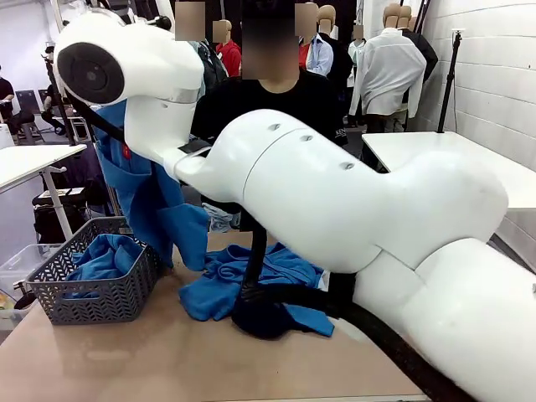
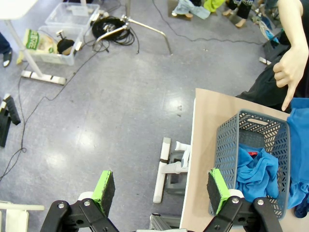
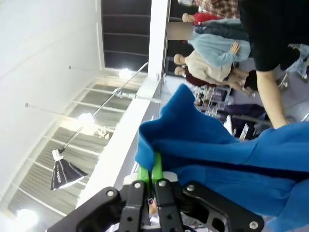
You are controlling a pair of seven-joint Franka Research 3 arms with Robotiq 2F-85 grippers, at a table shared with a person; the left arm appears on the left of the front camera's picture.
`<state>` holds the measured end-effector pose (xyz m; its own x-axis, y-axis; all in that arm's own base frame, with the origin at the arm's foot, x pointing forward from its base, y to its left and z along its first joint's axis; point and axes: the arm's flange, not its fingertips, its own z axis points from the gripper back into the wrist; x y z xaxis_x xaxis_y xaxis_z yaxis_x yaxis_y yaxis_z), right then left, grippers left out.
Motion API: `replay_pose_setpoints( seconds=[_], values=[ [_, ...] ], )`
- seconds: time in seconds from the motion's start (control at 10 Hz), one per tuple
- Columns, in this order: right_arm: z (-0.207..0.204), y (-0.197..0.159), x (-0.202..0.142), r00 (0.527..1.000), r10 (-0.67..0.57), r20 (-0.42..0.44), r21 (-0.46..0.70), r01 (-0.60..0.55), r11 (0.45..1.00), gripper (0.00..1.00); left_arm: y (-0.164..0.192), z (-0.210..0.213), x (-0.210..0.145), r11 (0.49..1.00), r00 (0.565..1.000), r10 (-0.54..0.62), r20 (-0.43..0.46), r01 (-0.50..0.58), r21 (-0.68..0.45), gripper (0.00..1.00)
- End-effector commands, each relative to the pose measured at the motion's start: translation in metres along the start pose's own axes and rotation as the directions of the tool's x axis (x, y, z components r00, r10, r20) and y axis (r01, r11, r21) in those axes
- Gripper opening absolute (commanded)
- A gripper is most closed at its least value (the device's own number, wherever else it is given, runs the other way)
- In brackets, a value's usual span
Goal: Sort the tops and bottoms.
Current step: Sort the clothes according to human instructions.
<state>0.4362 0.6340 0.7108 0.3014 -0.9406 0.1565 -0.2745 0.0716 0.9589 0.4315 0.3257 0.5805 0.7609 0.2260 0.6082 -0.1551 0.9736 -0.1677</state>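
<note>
Judging progress, I am calling this sort roughly a third done. My right arm (image 1: 335, 193) is stretching across the middle of the table (image 1: 167, 360) and hiding much of the far side from me. It is holding the held top (image 1: 142, 193) high, the cloth hanging down just behind the basket (image 1: 92, 306). The loose top (image 1: 276, 268) is lying crumpled mid-table. The binned top (image 1: 105, 255) is lying inside the basket. The bottoms (image 1: 264, 322) are lying against the loose top's near edge, touching it. So one top is sorted, one is in the air, and one top plus the bottoms are waiting; where the bottoms belong I cannot tell.

The right gripper (image 3: 153, 169) is clamping tight on a fold of the held top. The left gripper (image 2: 161, 188) is hanging with its jaws wide apart, gripping nothing, out past the table's left edge over the floor. A hand (image 2: 289, 67) is pointing down toward the basket.

The basket is sitting close to that left edge, so I am judging the drop as needing care there. Bare tabletop is lying open along the near side.
</note>
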Motion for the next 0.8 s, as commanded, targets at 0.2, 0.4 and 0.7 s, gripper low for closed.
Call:
replay_pose_setpoints(
  seconds=[0.2, 0.4, 0.7],
  values=[
    [-0.056, 0.055, -0.003, 0.983, -0.123, -0.135, 0.081, 0.135, 0.988, 0.0, 0.002, 0.001, -0.003, 1.0, 1.0, -0.019, 0.004, 0.019, 0.01, 1.0],
    [-0.082, 0.072, -0.025, 0.965, -0.155, -0.211, 0.146, 0.187, 0.971, 0.0, 0.002, 0.001, -0.003, 1.0, 1.0, -0.019, 0.004, 0.019, 0.01, 1.0],
    [-0.117, 0.092, -0.063, 0.933, -0.215, -0.287, 0.211, 0.281, 0.936, 0.0, 0.002, 0.001, -0.003, 1.0, 1.0, -0.019, 0.004, 0.019, 0.01, 1.0]
  ],
)
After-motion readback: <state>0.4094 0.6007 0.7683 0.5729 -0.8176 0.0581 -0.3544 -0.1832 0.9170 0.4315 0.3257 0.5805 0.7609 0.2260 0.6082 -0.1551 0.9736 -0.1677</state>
